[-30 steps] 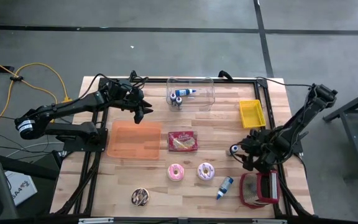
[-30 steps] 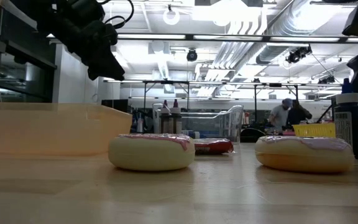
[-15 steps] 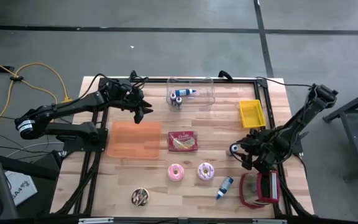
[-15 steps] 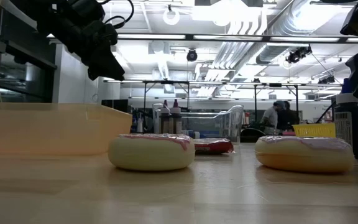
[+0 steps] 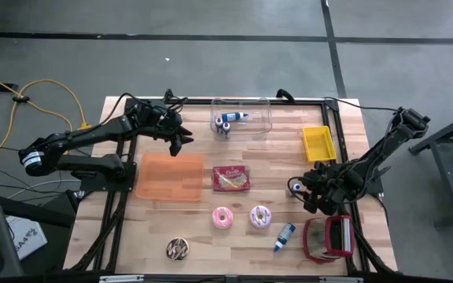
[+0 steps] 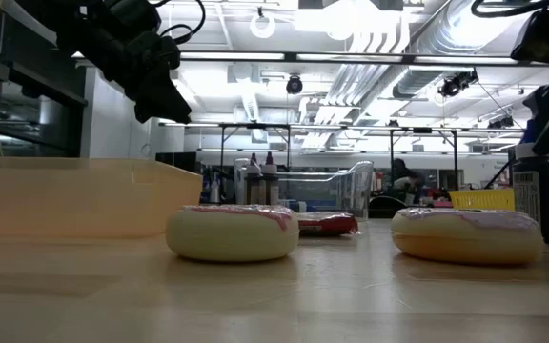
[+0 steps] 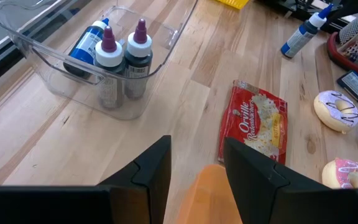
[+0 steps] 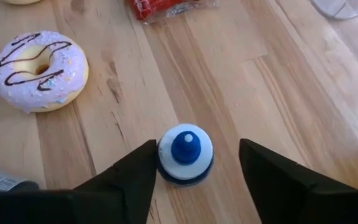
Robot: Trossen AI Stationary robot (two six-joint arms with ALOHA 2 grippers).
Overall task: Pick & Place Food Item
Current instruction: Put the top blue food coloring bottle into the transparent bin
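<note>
My right gripper (image 8: 197,147) is open, one finger on each side of an upright bottle (image 8: 185,154) with a blue cap, which stands on its base on the table at the right (image 5: 295,187). A purple-iced donut (image 8: 40,70) and a pink-iced donut (image 5: 223,217) lie flat on the wood near the front. Beside the orange tray (image 5: 170,177) lies a red popcorn packet (image 5: 232,178). My left gripper (image 7: 196,163) hovers open and holds nothing, above the tray's far edge (image 5: 181,141). My right gripper comes slanting down over the bottle's cap end. One finger (image 8: 143,167) stands right against the bottle's white shoulder (image 8: 161,155); I cannot tell whether it touches. The other finger stands clearly apart from the bottle.
A clear bin (image 5: 241,118) holding bottles stands at the back, with a yellow bin (image 5: 318,143) at the right. A red basket (image 5: 329,238), a lying blue bottle (image 5: 284,236) and a chocolate donut (image 5: 178,249) are near the front edge.
My right gripper has edged slightly toward the table's left, so that in the low view it now covers the standing bottle's cap. The bottle has stayed upright in place.
</note>
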